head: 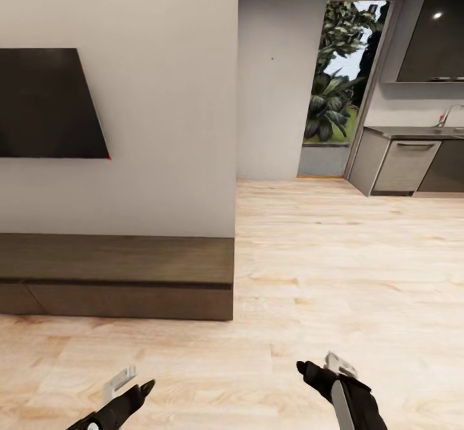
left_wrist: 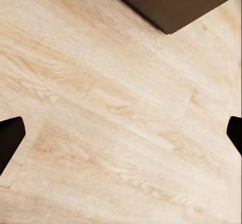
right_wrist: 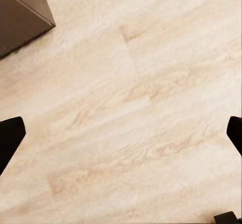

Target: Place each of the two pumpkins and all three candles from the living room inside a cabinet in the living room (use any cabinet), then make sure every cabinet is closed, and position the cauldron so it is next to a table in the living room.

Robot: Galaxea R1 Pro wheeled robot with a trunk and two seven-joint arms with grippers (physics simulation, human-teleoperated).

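1. Both claws were hanging low over the floor [head: 322,269] with nothing in them: the left claw [head: 132,385] and right claw [head: 322,367] each had fingers spread wide apart, and the wrist views looked straight through the gaps at bare planks.
2. The cabinet [head: 116,275] sat against the wall under the dark TV [head: 48,104], drawer fronts all looking shut. No pumpkins, candles or cauldron anywhere I could spot, so my guess was the robot was mid-drive.
3. Biggest risk imo: the cabinet corner [left_wrist: 169,12] was pretty near the left arm, so a sloppy turn could've clipped it.
4. Heading toward the kitchen units [head: 406,166] would've wasted time, wrong cupboards.
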